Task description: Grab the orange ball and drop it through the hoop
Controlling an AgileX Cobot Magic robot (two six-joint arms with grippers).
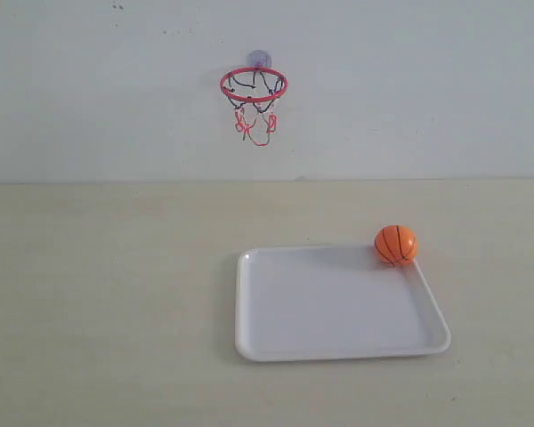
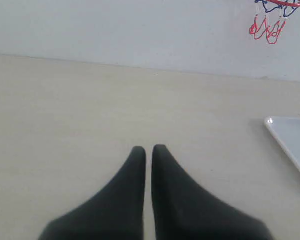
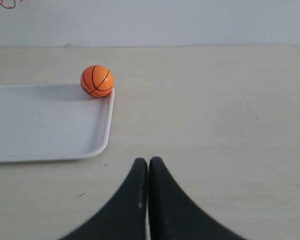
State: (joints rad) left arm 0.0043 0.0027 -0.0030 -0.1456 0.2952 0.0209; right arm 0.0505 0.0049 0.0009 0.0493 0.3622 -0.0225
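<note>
Although the orange ball sits in plain sight in the far right corner of the white tray, its underside is hidden against the tray's raised rim, so whether it rests on the tray floor or partly on the lip is hard to tell. It is a small round sphere with black seam lines and a slightly glossy skin, and the right wrist view shows it at that same corner, touching the rim. The tray is a smooth rectangular piece with rounded corners and a shallow upturned edge; it lies flat on the pale, faintly grained table. Well apart from the ball, up on the plain white wall, hangs the hoop, a thin red ring with a dangling red-and-black net and a clear suction cup behind it. In the left wrist view only the net and a sliver of the hoop's ring show, the rest of the ring being cut off by the picture's edge. Neither arm appears in the exterior view. The left gripper hangs over bare table with its dark tapered fingers pressed nearly together on nothing, and the right gripper is likewise clenched and empty, near the tray's edge with open table between it and the ball.
</note>
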